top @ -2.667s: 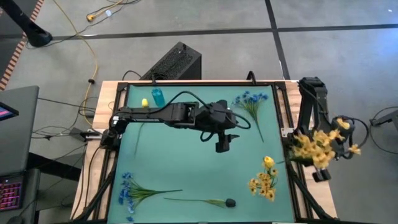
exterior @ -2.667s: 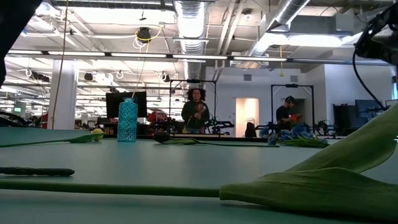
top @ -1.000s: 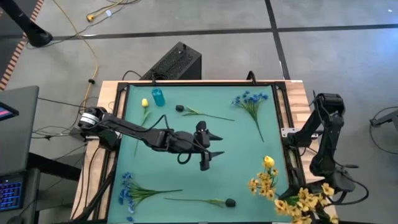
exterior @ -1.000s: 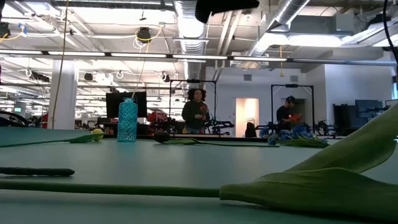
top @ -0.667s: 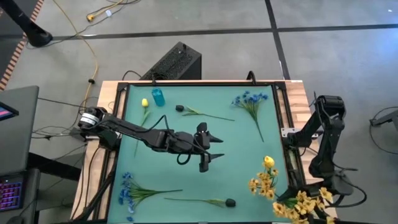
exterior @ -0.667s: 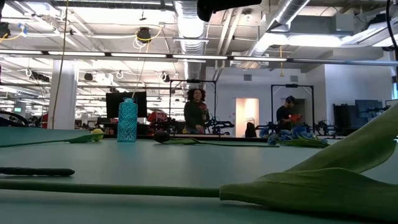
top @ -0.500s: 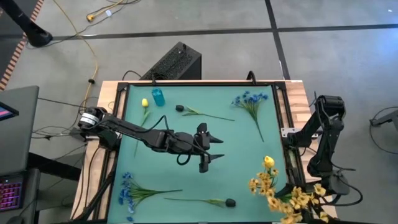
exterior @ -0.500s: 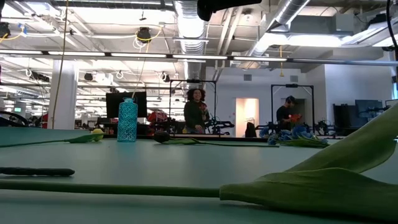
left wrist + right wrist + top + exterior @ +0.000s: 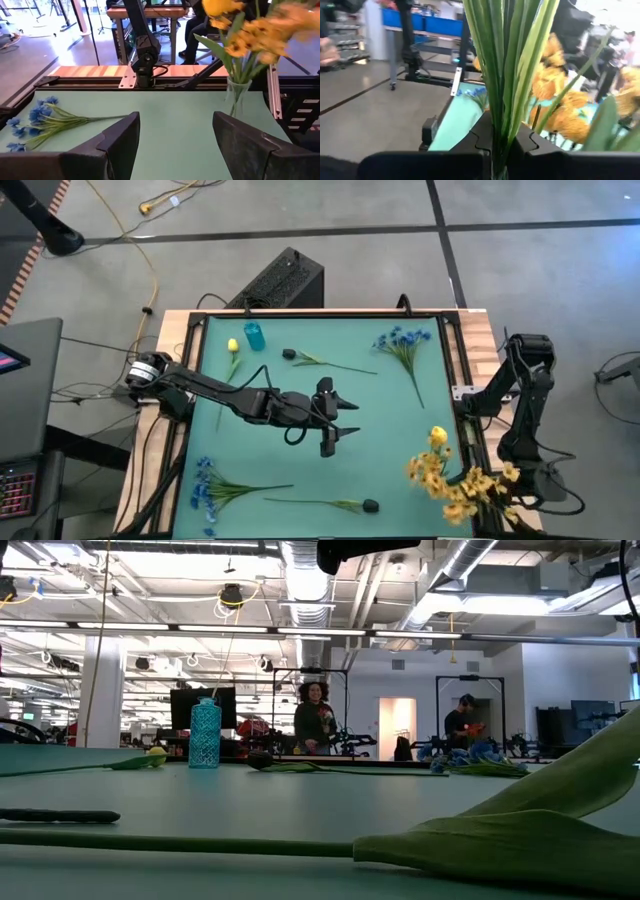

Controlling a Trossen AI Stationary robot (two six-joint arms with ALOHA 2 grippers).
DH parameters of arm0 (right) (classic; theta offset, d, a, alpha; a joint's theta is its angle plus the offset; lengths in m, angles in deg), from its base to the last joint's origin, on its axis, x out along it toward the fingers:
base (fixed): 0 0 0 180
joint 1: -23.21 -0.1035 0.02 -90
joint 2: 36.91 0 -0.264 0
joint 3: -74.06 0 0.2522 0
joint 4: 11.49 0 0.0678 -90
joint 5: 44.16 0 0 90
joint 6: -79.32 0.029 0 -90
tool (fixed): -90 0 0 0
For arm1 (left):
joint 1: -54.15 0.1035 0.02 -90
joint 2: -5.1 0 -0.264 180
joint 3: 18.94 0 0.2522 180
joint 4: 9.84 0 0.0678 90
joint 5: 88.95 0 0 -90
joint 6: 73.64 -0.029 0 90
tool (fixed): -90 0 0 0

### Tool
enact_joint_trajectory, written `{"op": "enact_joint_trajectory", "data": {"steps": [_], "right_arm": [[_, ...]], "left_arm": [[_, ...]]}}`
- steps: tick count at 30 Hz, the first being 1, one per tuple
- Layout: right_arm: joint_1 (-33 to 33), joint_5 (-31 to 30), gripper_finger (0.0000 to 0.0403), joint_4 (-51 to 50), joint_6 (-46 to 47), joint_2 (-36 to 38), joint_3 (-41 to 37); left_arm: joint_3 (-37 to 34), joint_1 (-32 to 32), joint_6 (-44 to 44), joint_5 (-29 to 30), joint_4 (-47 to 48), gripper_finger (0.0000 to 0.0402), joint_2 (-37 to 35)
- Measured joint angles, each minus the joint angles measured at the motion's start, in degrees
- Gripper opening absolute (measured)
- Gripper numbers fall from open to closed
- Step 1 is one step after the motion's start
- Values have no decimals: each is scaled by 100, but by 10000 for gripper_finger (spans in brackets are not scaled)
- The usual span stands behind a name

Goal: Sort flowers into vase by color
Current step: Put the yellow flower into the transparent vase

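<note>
Landmark: blue vase [image 9: 254,336], upright near the far left corner of the green table [image 9: 390,400]; all places below are given from it.
Left gripper [image 9: 345,418]: out over the middle of the table, well apart from the blue vase toward the near right — fingers [image 9: 120,140] spread wide, nothing between them.
Right gripper [image 9: 501,134]: at the table's near right edge, the corner farthest from the blue vase — fingers pressed together on the green stems of a yellow bunch [image 9: 470,488], seen in the right wrist view.
Yellow bunch: carried blossoms hang over the near right edge; the right wrist view shows the stems held in the right gripper.
Yellow cluster sprig [image 9: 430,468]: standing in a clear glass just beside the carried bunch, diagonally across the table from the blue vase.
Single yellow bud [image 9: 233,346]: just beside the blue vase on its left, stem running toward the near edge.
Dark bud, far [image 9: 288,355]: near the blue vase on its right, stem pointing away to the right.
Blue sprig, far [image 9: 403,342]: along the far edge, well to the right of the blue vase.
Blue sprig, near [image 9: 212,482]: at the near left corner, straight down the table from the blue vase.
Dark bud, near [image 9: 371,505]: by the near edge, well apart from the blue vase.
Background: two people [image 9: 316,718] stand in the room beyond the table in the low view.
</note>
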Motion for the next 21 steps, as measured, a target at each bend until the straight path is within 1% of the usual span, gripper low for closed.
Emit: {"op": "enact_joint_trajectory", "data": {"steps": [3,6,10,14,21], "right_arm": [[6,-152,48,-406,604,0,0],[6,-160,48,-637,1042,-2,-2],[6,-193,48,-772,1338,0,-2],[6,-399,49,-1016,1851,-2,-2],[6,-401,49,-1143,2366,-2,-2]], "left_arm": [[0,0,-17,0,3,240,0],[2,0,-18,0,3,240,0],[2,0,-20,-115,5,240,0],[2,0,-20,-146,7,240,0],[2,0,-20,-149,42,240,2]]}}
